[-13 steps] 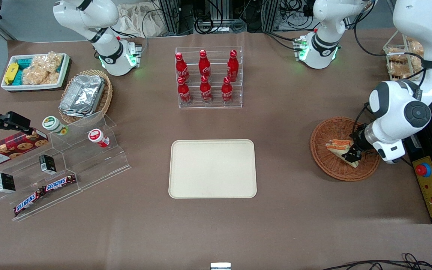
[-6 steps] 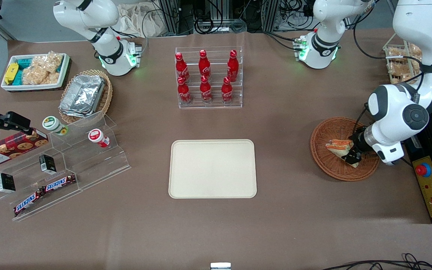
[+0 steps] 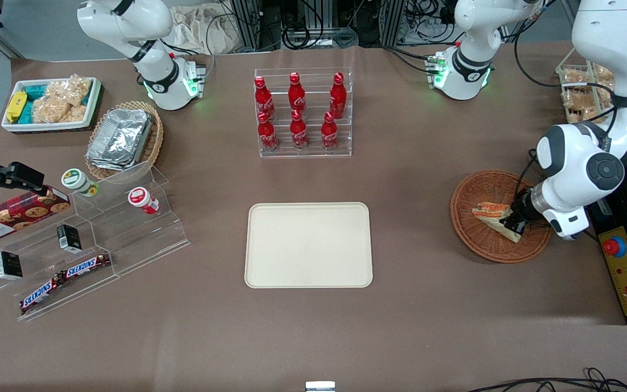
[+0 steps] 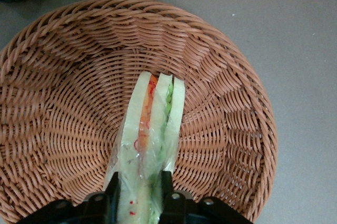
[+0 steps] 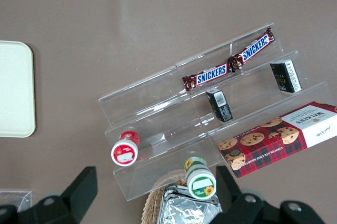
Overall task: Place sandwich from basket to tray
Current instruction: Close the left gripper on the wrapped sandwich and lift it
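1. Front view: at the right of the frame, the left arm's gripper point(image 3: 511, 224) reaches into the reddish-brown wicker basket point(image 3: 477, 188) and pinches the sandwich point(image 3: 491, 212), its dark fingers clamped on the wedge's pale end nearest the arm. The orange filling edge faces up-frame.

2. Front view: the cream tray point(image 3: 308, 244) lies bare at frame centre, with open brown table point(image 3: 411, 218) between it and the basket; more open cloth runs along the lower frame.

3. Front view: six red Coca-Cola bottles point(image 3: 298, 111) stand in a clear rack at upper centre. At lower left, two Snickers bars point(image 3: 66, 276) lie on a clear stepped stand point(image 3: 101, 239), with a red cookie box point(image 3: 11, 214) at its up-frame end.

4. Left wrist view: the sandwich point(image 4: 150, 145) stands on edge in the basket point(image 4: 63, 119), wrapped in clear film, red and green layers showing between pale bread. Two black fingers point(image 4: 112, 203) press its sides. The basket's rim curves close around it, bare table outside.

5. Right wrist view: "SNICKERS" point(image 5: 229, 63) reads clearly on the stand; a corner of the tray point(image 5: 16, 90) sits at the frame's left edge.
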`<state>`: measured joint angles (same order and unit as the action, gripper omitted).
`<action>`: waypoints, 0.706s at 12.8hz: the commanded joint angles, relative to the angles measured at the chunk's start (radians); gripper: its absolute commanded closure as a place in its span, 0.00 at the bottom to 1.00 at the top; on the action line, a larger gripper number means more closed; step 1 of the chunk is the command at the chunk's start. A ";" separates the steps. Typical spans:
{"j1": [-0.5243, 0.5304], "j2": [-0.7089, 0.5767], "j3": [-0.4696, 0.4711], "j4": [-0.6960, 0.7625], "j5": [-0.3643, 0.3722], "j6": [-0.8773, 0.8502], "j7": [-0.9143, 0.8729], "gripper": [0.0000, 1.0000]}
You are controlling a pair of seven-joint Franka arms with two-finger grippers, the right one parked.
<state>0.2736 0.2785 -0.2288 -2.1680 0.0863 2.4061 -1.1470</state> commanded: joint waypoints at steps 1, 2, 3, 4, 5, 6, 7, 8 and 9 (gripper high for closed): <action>-0.001 -0.012 -0.003 -0.009 0.018 0.013 -0.026 1.00; -0.001 -0.019 -0.003 -0.003 0.018 0.010 -0.017 1.00; -0.002 -0.030 -0.004 0.003 0.018 0.007 -0.007 1.00; -0.004 -0.036 -0.006 0.022 0.020 -0.017 0.009 0.99; -0.005 -0.047 -0.007 0.051 0.018 -0.088 0.057 0.98; -0.007 -0.050 -0.010 0.092 0.010 -0.170 0.120 1.00; -0.011 -0.048 -0.020 0.141 0.009 -0.235 0.133 1.00; -0.011 -0.053 -0.047 0.187 0.009 -0.295 0.148 1.00; -0.011 -0.059 -0.070 0.242 0.013 -0.358 0.162 1.00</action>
<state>0.2687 0.2365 -0.2636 -2.0173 0.0947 2.1610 -1.0169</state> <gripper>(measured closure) 0.890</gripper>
